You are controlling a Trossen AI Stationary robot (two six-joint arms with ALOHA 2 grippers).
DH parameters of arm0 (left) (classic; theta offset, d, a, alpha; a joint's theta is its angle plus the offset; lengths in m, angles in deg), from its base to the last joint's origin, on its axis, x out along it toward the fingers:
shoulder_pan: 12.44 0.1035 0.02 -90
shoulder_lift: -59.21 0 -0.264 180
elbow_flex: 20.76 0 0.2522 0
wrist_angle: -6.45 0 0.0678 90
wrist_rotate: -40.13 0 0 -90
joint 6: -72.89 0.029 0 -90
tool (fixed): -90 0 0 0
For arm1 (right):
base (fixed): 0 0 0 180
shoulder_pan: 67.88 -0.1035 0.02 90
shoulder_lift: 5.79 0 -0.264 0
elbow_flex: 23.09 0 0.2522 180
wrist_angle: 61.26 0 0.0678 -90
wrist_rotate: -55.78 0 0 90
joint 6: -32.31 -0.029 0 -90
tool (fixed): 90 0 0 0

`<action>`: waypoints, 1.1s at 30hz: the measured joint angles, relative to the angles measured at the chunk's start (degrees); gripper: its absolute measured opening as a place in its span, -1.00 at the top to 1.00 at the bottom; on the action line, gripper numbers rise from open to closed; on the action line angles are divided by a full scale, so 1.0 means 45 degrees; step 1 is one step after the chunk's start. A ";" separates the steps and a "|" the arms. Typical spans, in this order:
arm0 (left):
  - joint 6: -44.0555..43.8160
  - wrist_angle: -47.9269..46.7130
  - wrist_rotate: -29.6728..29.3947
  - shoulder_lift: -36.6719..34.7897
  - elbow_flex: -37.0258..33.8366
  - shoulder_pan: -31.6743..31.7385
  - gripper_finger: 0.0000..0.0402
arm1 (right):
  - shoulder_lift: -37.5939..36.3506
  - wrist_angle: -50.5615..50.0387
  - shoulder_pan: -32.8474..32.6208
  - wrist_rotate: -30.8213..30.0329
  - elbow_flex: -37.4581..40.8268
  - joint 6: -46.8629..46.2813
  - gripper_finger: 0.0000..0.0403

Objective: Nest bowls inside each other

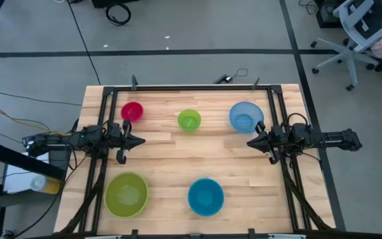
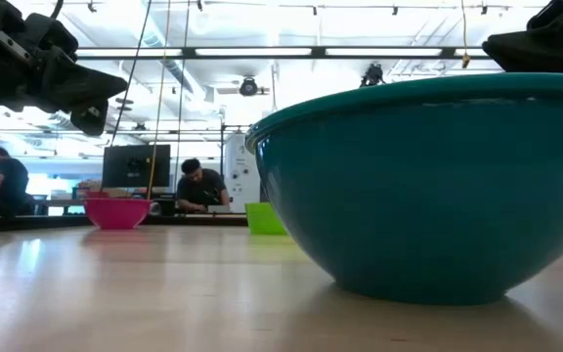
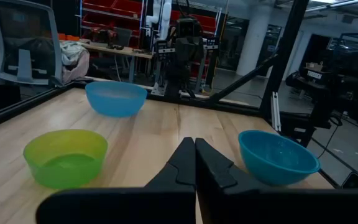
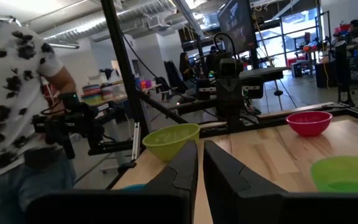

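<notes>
sitting apart on the wooden table are five bowls, none nested in another. the magenta-red bowl is lying near the far left corner, the small green bowl is resting at the far middle, and the light blue bowl is sitting toward the far right. the large lime-green bowl is occupying the near left, and the teal-blue bowl is standing at the near middle, so close to the low camera that it is filling much of the right half of that view.

the left gripper is hovering over the left side of the table, just nearer than the magenta-red bowl, pointing toward the centre. its fingers are pressing together with no gap between them, and they are gripping nothing. the right gripper is hanging over the right side, just nearer than the light blue bowl and close to its rim without visibly touching it, pointing inward toward the centre. its fingers are standing almost together, leaving only a thin slit, and nothing is sitting between them.

a person in a patterned shirt is standing beside the table on its near side in the right wrist view, and other people are sitting at desks in the room beyond in the low view. an office chair is standing on the floor past the far right corner.
</notes>
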 joint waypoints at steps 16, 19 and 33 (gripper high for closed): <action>0.4367 0.1837 -0.1185 0.0112 0.0000 0.0019 1.00 | -0.0005 -0.0055 0.0041 -0.0445 0.0000 0.0323 0.83; 0.0992 0.4680 -0.1185 0.0250 0.0000 0.0004 1.00 | 0.0000 -0.0001 0.0114 -0.1744 -0.0002 0.0545 0.83; -0.1068 1.0126 -0.1350 0.0350 0.0000 0.0010 1.00 | 0.0031 0.1608 0.0108 -0.4707 -0.0002 -0.5043 0.83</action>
